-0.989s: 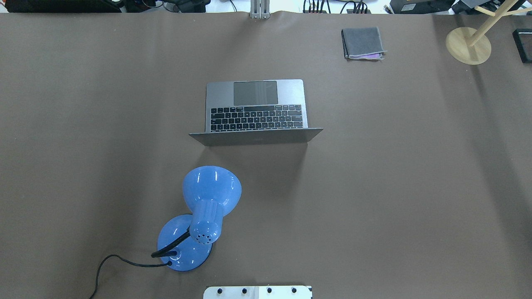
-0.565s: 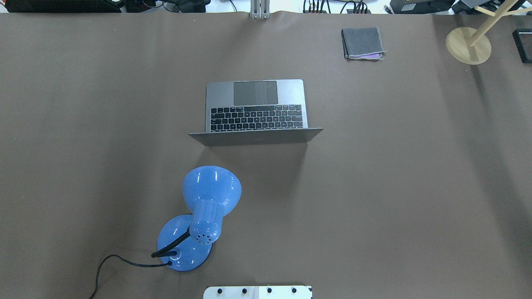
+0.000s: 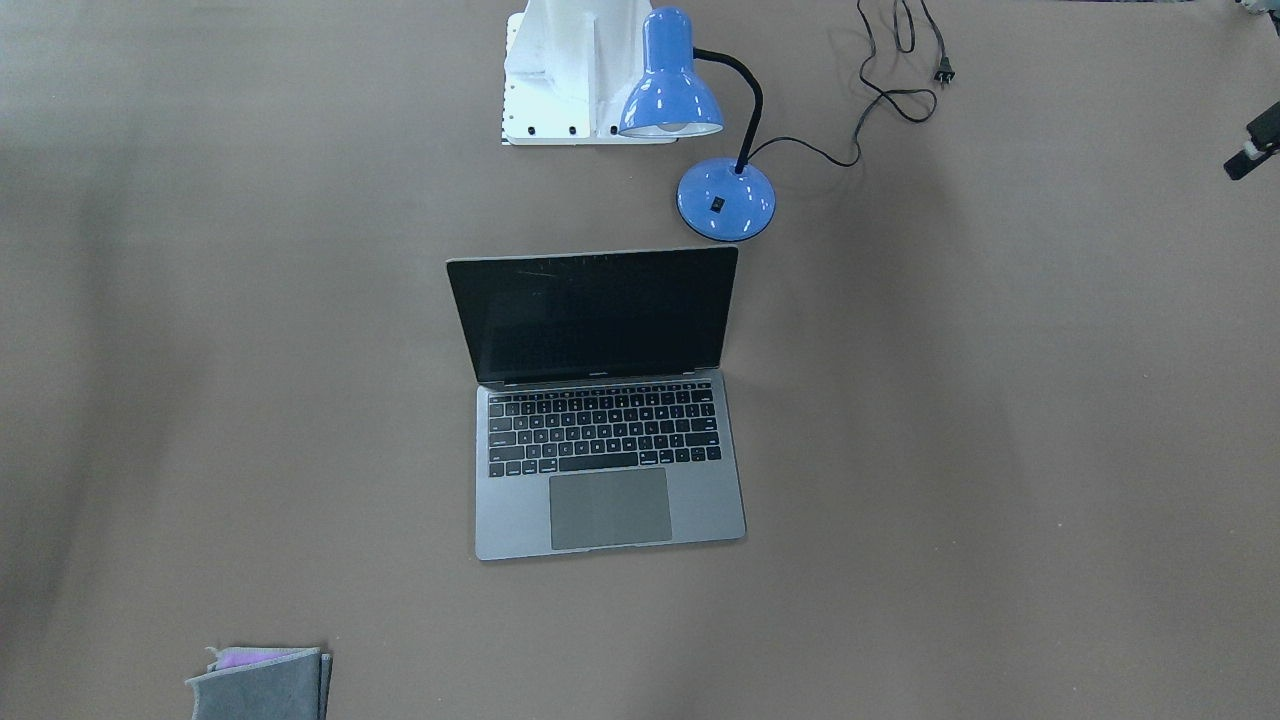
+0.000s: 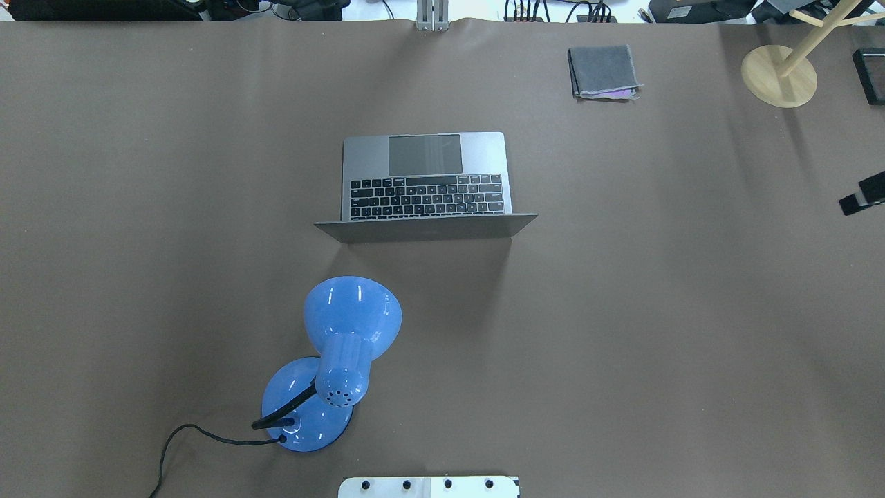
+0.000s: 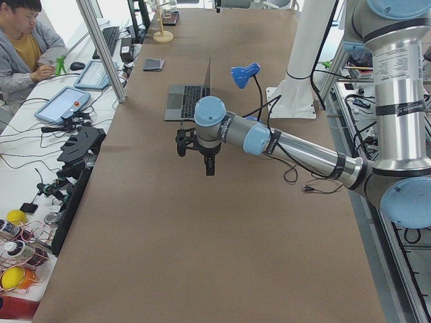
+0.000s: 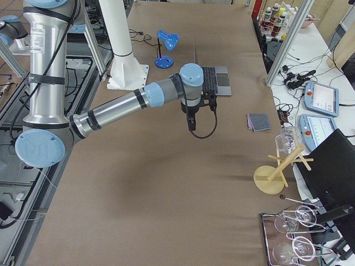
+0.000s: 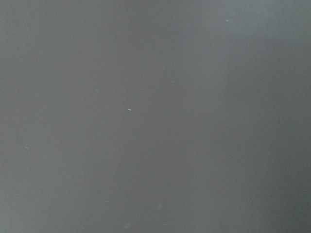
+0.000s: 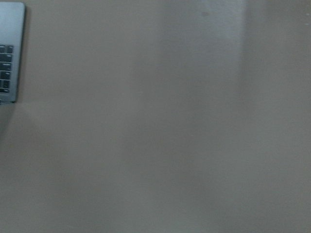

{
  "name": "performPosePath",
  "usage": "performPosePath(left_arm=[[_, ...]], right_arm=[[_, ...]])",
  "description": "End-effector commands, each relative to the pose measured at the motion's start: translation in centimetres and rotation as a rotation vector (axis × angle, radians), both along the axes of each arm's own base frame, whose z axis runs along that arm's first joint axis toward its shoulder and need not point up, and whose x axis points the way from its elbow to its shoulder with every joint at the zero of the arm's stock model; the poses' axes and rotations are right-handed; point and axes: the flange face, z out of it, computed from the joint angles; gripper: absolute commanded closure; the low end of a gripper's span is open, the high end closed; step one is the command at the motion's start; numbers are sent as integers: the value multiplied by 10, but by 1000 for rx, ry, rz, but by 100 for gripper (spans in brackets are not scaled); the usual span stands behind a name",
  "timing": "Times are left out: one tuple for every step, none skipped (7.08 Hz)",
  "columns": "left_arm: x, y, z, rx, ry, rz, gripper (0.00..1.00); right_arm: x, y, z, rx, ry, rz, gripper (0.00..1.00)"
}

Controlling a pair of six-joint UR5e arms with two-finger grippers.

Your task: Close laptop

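Observation:
The grey laptop stands open mid-table, its keyboard on the far side and the back of its lid towards me. The front-facing view shows its dark screen raised. My right gripper hangs fingers-down above bare table, well to the laptop's right. Only a black part of it shows at the overhead view's right edge. My left gripper hangs above bare table, well to the laptop's left, and is cut off at the front-facing view's edge. I cannot tell whether either is open or shut. The laptop's corner shows in the right wrist view.
A blue desk lamp with a black cord stands between my base and the laptop's lid. A folded grey cloth and a wooden stand are at the far right. The left wrist view shows only brown table.
A black part of my right gripper has come into the overhead view at its right edge. The laptop and lamp have not moved.

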Motion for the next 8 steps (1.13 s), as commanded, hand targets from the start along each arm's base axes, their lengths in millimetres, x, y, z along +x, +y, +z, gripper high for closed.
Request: performPosePath(left_arm=[[91, 0, -93, -63, 80, 40, 8], [139, 0, -126, -93, 84, 46, 8], [188, 5, -156, -113, 73, 28, 9], [235, 12, -173, -145, 58, 21, 30], [268, 19, -182, -191, 55, 32, 93], [288, 17, -198, -188, 67, 52, 100], [309, 20, -209, -200, 72, 71, 100], [323, 13, -215, -197, 67, 61, 100]], right_arm=[[-84, 4, -81, -55, -42, 20, 1], [-132, 13, -109, -73, -36, 29, 3], [-180, 24, -141, -105, -37, 72, 23], [-216, 41, -159, -119, -35, 96, 75], [-226, 46, -161, -123, -33, 86, 100], [-239, 51, -161, -125, -28, 64, 100], [-252, 44, -171, -119, -35, 60, 100], [-261, 39, -166, -125, -21, 53, 100]])
